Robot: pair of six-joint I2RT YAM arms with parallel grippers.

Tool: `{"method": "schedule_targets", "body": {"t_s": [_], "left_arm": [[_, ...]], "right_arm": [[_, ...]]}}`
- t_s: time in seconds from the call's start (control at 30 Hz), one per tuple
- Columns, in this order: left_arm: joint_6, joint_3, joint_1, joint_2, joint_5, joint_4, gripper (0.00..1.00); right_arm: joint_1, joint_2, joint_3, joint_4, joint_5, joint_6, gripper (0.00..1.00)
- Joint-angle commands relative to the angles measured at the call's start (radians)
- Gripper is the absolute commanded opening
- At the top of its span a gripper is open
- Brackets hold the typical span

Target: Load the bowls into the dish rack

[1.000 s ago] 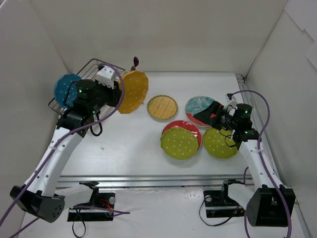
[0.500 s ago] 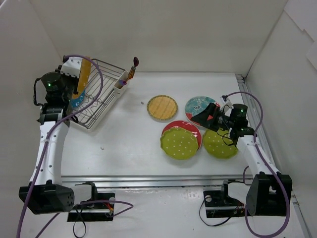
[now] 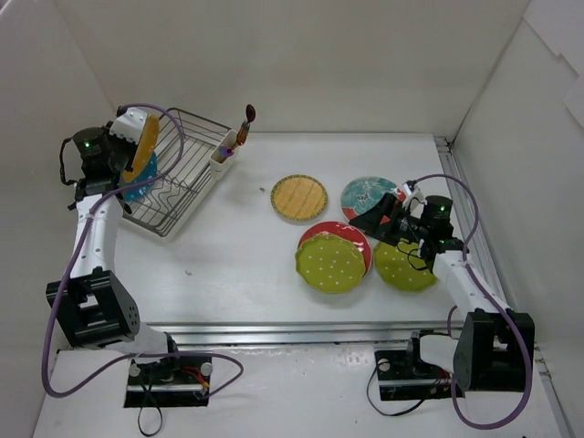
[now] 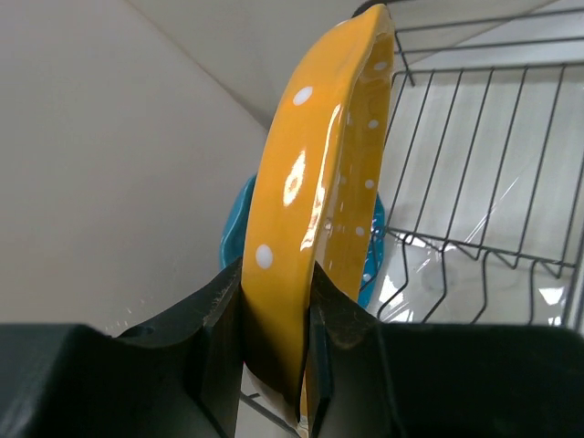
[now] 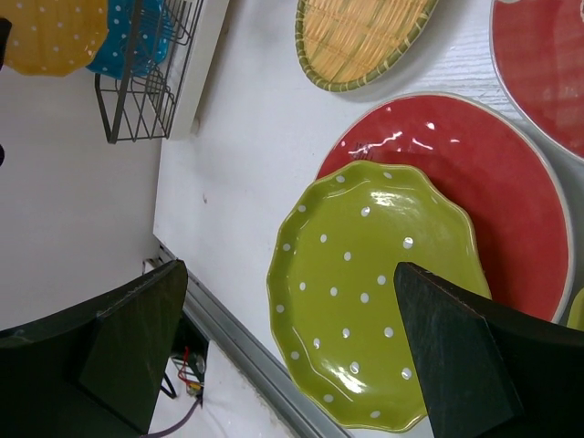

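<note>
My left gripper (image 3: 135, 135) is shut on the rim of the orange white-dotted bowl (image 3: 146, 152) and holds it on edge over the left end of the silver wire dish rack (image 3: 187, 187). The blue dotted bowl (image 3: 137, 182) stands in the rack just behind it. In the left wrist view the jaws (image 4: 276, 365) clamp the orange bowl (image 4: 319, 182), with the blue bowl (image 4: 235, 233) beyond. My right gripper (image 3: 374, 219) is open and empty, hovering over a green dotted bowl (image 5: 374, 301) that lies on a red bowl (image 5: 474, 173).
A tan woven bowl (image 3: 298, 197), a red-and-teal patterned bowl (image 3: 363, 192) and a second green bowl (image 3: 403, 266) lie on the table. A white utensil cup (image 3: 224, 153) holding a spoon sits on the rack's right corner. White walls enclose the table.
My left arm swung the orange bowl from right of the rack to over its left end, beside the blue bowl. My right gripper shifted slightly left.
</note>
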Motion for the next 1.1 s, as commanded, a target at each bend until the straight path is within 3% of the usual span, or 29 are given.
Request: {"method": "schedule_targets", "body": {"t_s": [0.0,1.07], "left_arm": [[0.067,0.129,0.02,-0.028,0.088,0.256,0.0],[0.049,0.086,0.172,0.132,0.259,0.259,0.0]], "right_arm": [[-0.005,0.005,0.002,0.095,-0.021,0.004,0.94],[0.0,0.046,-0.003,0.12,-0.042,0.013,0.93]]}}
